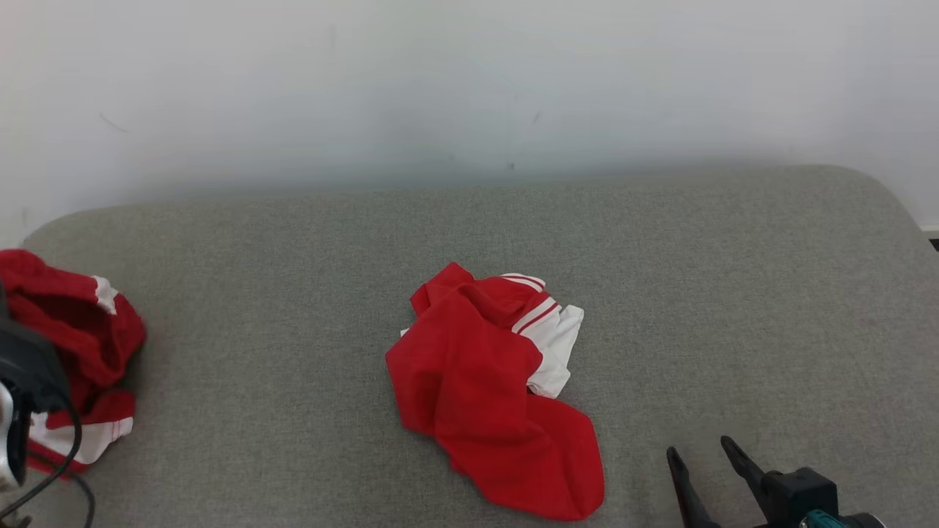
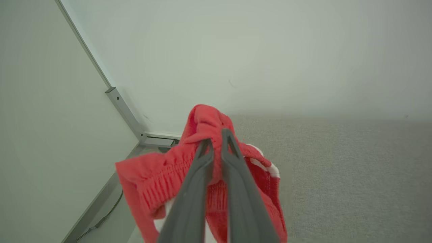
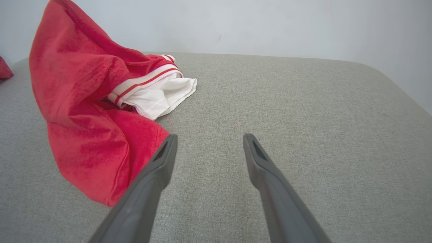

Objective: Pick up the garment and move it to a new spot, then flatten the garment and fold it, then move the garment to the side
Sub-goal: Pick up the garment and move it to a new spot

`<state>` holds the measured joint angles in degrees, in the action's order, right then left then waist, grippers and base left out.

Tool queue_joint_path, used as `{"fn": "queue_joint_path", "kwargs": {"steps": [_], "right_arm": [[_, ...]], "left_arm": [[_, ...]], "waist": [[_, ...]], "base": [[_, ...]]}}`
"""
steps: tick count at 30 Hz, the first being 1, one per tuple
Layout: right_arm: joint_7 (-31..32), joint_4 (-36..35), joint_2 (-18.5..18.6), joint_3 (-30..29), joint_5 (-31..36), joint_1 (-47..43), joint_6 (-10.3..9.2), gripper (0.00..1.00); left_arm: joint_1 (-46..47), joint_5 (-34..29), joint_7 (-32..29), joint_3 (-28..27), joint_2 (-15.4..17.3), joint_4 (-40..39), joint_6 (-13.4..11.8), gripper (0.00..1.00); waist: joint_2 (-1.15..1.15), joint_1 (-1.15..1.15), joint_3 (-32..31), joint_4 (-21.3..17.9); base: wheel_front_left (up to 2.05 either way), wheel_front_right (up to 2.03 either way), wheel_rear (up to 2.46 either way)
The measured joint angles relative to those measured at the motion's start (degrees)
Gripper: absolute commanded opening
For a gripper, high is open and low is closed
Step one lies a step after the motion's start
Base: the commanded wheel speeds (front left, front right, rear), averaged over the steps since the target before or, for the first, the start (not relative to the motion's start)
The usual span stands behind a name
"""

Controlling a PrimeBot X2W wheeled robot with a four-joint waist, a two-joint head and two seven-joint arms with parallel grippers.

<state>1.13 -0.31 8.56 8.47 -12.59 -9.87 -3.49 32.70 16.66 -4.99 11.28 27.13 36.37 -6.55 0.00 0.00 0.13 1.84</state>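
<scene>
The bunched red knit garment with an elastic waistband and white trim (image 2: 152,182) is pinched in the left gripper (image 2: 216,138), whose two dark fingers are clenched on a fold near its top. In the head view this held garment (image 1: 73,330) is a lump at the far left edge of the grey fabric-covered tabletop (image 1: 293,293); whether it is fully clear of the surface I cannot tell. Well apart from it, in the middle of the tabletop, lies a second crumpled red and white fabric garment (image 1: 484,396), heaped on itself with a white striped panel showing on one side. The right gripper (image 3: 209,138) hovers low over bare fabric just beside that middle garment's near red edge (image 3: 87,111), its jaws spread wide and empty. Behind everything stands a plain pale wall (image 1: 440,88). As a judgement, the task looks to be in its first step: the garment is grasped, but setting it down at a new spot is not yet done. Flattening, folding and moving it aside all remain, since neither piece lies flat or folded.
</scene>
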Motion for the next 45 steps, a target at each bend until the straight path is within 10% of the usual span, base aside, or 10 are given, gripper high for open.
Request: {"fn": "queue_joint_path", "kwargs": {"steps": [2, 33, 45], "right_arm": [[0.7, -0.5, 0.1, 0.8, 0.2, 0.3, 0.34, 1.00], [1.1, 2.9, -0.5, -1.1, -0.2, 8.1, 0.45, 1.00], [-0.9, 5.1, -1.5, -2.3, -1.6, 6.8, -0.11, 1.00]], "left_arm": [[-2.0, 0.0, 0.3, -0.9, 0.4, 0.3, 0.0, 1.00], [-1.2, 4.1, 8.1, -4.2, -9.5, -7.5, 1.5, 1.00], [-20.6, 6.2, 12.1, 1.0, -14.0, -19.3, 5.2, 1.00]], "waist": [[0.00, 0.00, 0.5, -0.3], [0.00, 0.00, -3.1, 1.5], [-0.01, -0.01, -10.0, 1.2]], "base": [[0.00, 0.00, 0.00], [0.00, 0.00, 0.00], [0.00, 0.00, 0.00]]}}
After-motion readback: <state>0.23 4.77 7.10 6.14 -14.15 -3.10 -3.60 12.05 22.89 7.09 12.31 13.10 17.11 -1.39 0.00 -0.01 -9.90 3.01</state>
